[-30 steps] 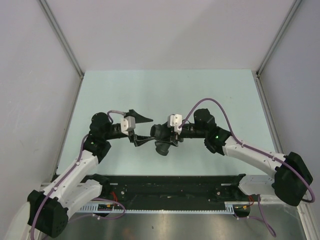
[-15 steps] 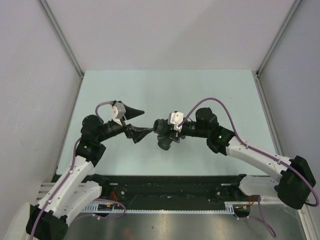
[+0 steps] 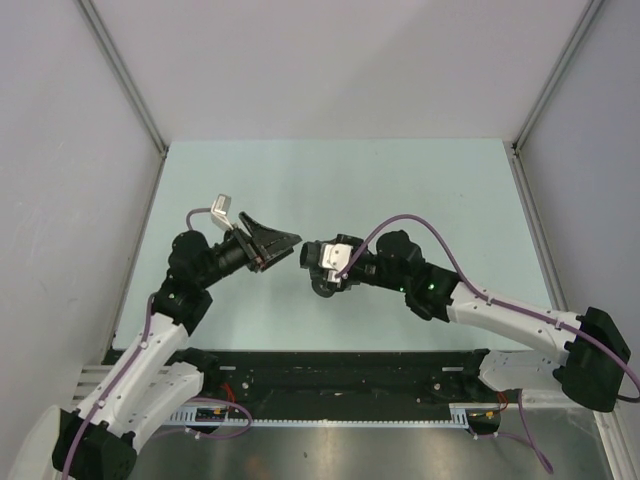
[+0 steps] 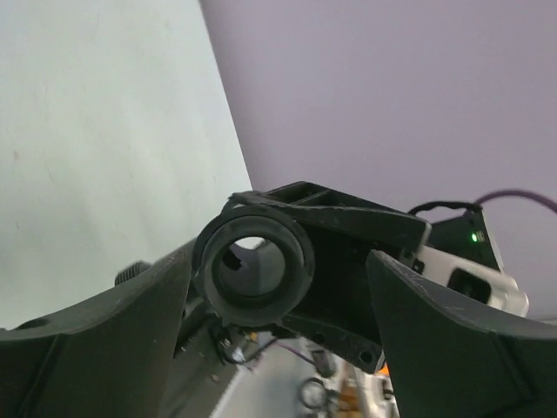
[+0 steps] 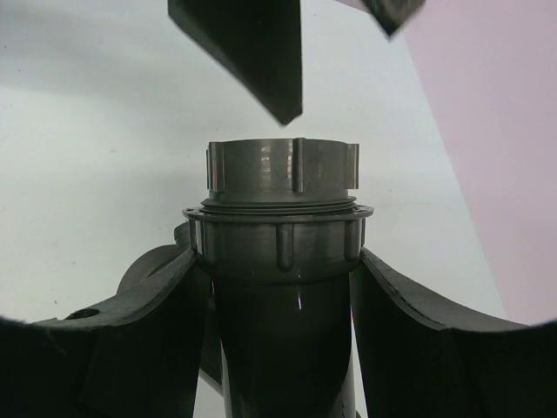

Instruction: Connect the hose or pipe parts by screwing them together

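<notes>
Pale green table (image 3: 420, 180), grey walls on three sides. Both arms reach in from the near edge and meet over the middle of it.

Right arm, white and black (image 3: 510, 318): elbow out toward the right edge, wrist pointing left. Since a second ago the wrist has rolled, and its white camera block now sits lower and further left.

Left arm, white and black (image 3: 150, 340): forearm angled up and to the right. Its wrist has rolled too, and the white block that rode near the fingers now sticks out to the upper left.

Left gripper (image 4: 280, 259): black fingers spread wide, one on each side of the fitting's round mouth, daylight on both sides, nothing held. A second ago the fingers were narrower and up against the fitting. Now the tips have drawn back a little, and the right wrist view shows one tip hanging just clear of the end ring.

Right gripper (image 5: 278, 257): closed on the body of the dark grey plastic pipe fitting (image 5: 280, 228), one pad on each flank below the wide ribbed collar.

Fitting: carried over the centre of the table, slightly toward the near edge, mouth facing the left gripper. A narrower ribbed end ring (image 5: 283, 170) sits on the collar with thread lines showing between them. A side branch points toward the near edge. It has shifted slightly toward the far edge since the earlier frame.

Thin purple cable (image 3: 405, 222) loops over the right wrist.
</notes>
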